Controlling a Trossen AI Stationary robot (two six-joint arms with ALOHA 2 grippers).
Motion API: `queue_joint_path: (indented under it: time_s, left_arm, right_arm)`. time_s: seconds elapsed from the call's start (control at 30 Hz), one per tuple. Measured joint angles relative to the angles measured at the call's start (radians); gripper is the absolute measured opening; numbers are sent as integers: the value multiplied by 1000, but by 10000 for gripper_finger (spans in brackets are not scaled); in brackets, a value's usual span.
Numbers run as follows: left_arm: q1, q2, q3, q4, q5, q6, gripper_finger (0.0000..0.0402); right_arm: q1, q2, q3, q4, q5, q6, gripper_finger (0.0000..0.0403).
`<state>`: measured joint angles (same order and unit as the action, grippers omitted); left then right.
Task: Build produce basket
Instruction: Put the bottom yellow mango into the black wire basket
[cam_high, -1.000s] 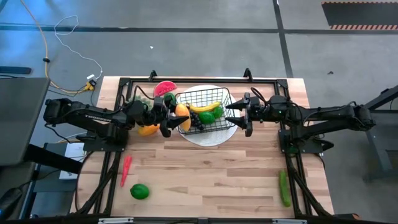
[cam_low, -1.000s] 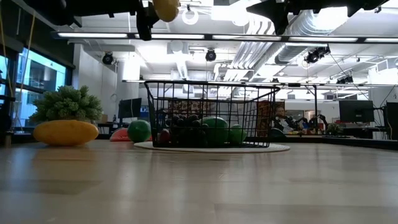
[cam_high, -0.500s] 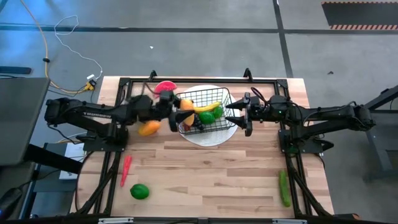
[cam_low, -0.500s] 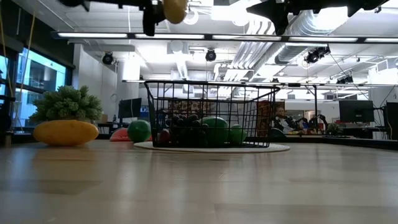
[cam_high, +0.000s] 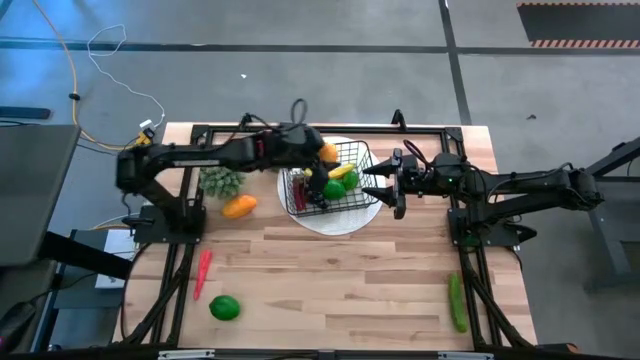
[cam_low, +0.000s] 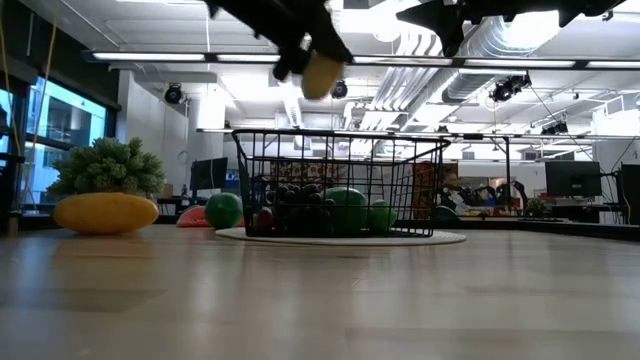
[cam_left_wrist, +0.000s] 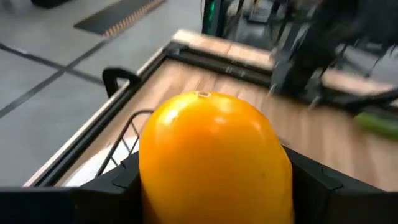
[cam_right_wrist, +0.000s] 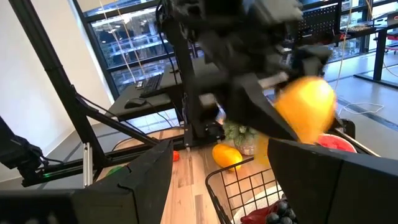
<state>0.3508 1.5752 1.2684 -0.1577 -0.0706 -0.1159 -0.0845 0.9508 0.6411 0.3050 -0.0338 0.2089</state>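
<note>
My left gripper (cam_high: 322, 157) is shut on an orange-yellow fruit (cam_high: 328, 152) above the middle of the far side of the black wire basket (cam_high: 345, 197). The low view shows this fruit (cam_low: 322, 73) hanging in the air over the basket (cam_low: 410, 180). The basket stands on a round white plate (cam_high: 345, 224) and holds a banana (cam_high: 341, 172), green limes (cam_high: 335, 187) and dark grapes (cam_high: 318, 198). My right gripper (cam_high: 385, 181) is open and level, just right of the basket, touching nothing. My left gripper pinches the orange-yellow fruit (cam_left_wrist: 214, 149) between its two fingers (cam_left_wrist: 118, 183), one on each side of it. In the low view the fingers slant down from the table's left. The fruit is lifted clear, above the basket's rim.
Left of the basket lie a green leafy vegetable (cam_high: 222, 181) and another orange-yellow fruit (cam_high: 238, 207). A red pepper (cam_high: 203, 272) and a lime (cam_high: 224, 307) lie near the near left corner, a cucumber (cam_high: 457, 302) near the near right corner. The watermelon slice (cam_right_wrist: 336, 142) shows behind the basket.
My left gripper has swung from beside the basket's left side toward the table's right and far edge, carrying the orange-yellow fruit over the basket, and has come down somewhat. It has stayed shut on the fruit.
</note>
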Motion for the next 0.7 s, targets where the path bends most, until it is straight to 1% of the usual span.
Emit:
queue_joint_path:
  time_s: [0.2,0.37,0.47,0.53,0.7]
  left_arm:
    - [23,173,44,10,18,44,237]
    - [22,281,60,157,119,41,237]
    - [13,318,62,228,121,41,237]
    - [11,340,62,235,125,41,237]
    - [14,378,61,234,241,41,237]
  right_arm:
    - [0,0,0,16,0,0,245]
    - [0,0,0,22,0,0,245]
    - [0,0,0,22,0,20,245]
    - [0,0,0,22,0,29,245]
    - [0,0,0,22,0,30,245]
